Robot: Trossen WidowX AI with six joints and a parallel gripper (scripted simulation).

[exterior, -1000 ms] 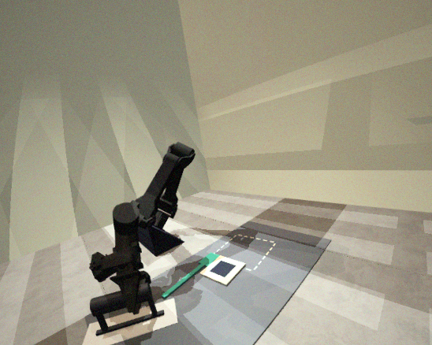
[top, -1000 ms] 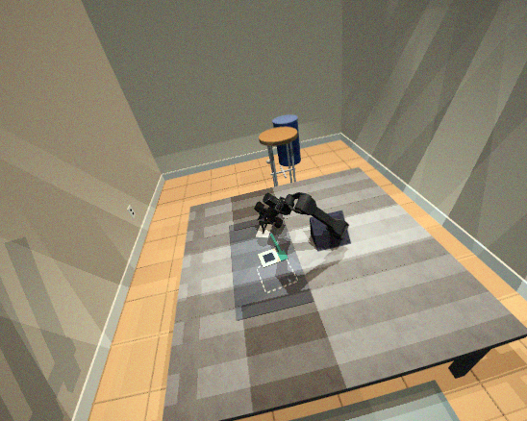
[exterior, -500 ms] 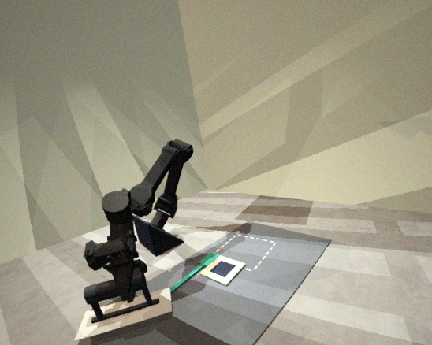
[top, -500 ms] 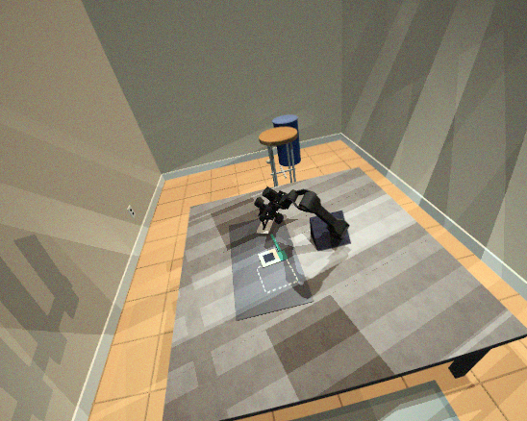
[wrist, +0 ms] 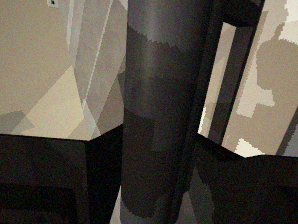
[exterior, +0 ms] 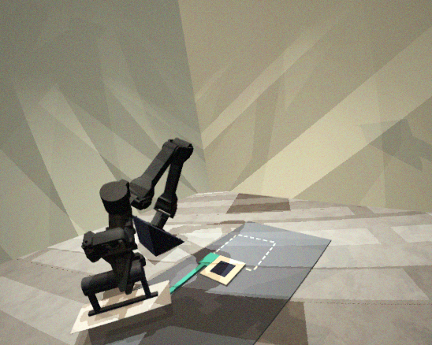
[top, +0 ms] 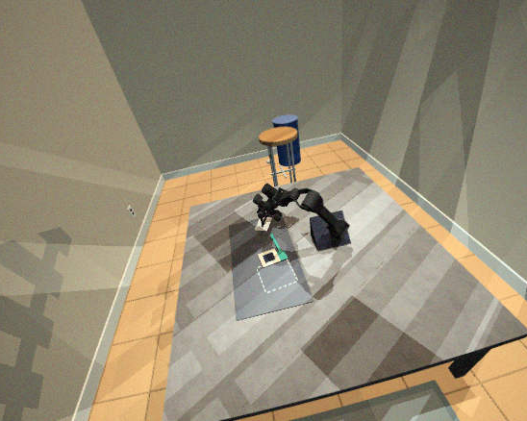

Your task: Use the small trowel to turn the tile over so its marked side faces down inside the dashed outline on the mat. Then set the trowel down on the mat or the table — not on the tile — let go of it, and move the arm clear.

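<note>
The trowel (top: 263, 225) (exterior: 163, 296) (wrist: 160, 75) is a cream plate with a black bar handle on top. My gripper (exterior: 121, 276) (wrist: 155, 128) is shut on that handle; the plate is tilted and looks slightly raised over the mat's far end in the top view. The tile (top: 269, 258) (exterior: 223, 268) lies flat, its dark square facing up. It is at the edge of the dashed outline (top: 267, 291) (exterior: 274, 242), mostly outside it. The outline's corner nearest the tile is hidden in the exterior view.
A thin green spatula-like tool (top: 276, 244) (exterior: 188, 276) lies on the grey mat (top: 252, 308) (exterior: 301, 252), its wide end against the tile; whether it reaches under is unclear. The dark arm base (top: 321, 233) (exterior: 153, 240) stands beside the mat. A stool (top: 278, 136) and blue bin stand beyond the table.
</note>
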